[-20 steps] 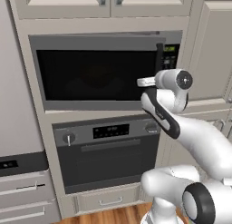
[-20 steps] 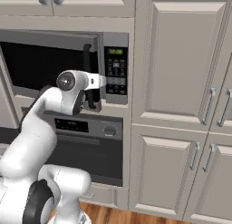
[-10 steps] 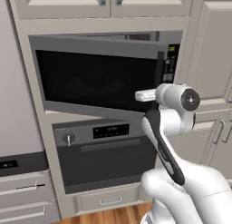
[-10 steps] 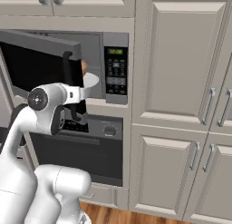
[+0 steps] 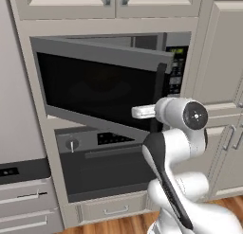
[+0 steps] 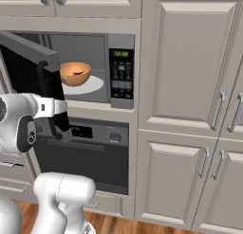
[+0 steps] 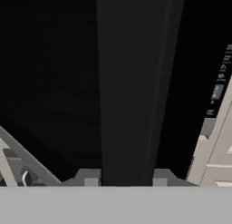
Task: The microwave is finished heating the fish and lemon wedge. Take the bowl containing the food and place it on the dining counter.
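Right base view: big grey steel microwave [image 6: 97, 67] w/ dark glass door [image 5: 102, 93] swung partway open, set in pale cabinets [image 6: 187, 62]. Below it sits a dark oven [image 6: 90, 152] w/ round knobs. The white robot arm [image 5: 178, 133] reaches up to the door's tall black handle [image 7: 129, 87]. In the hand view the gripper [image 7: 125, 181] has one small light grey tip on each side of that handle, so it's pinched narrow around it. Inside the microwave lies a flat white round plate [image 6: 92, 86]. The round orange-brown shiny bowl [image 6: 76, 73] sits on that plate. A small reddish fish piece [image 6: 78, 73] lies in the bowl. Lemon wedge: can't tell.
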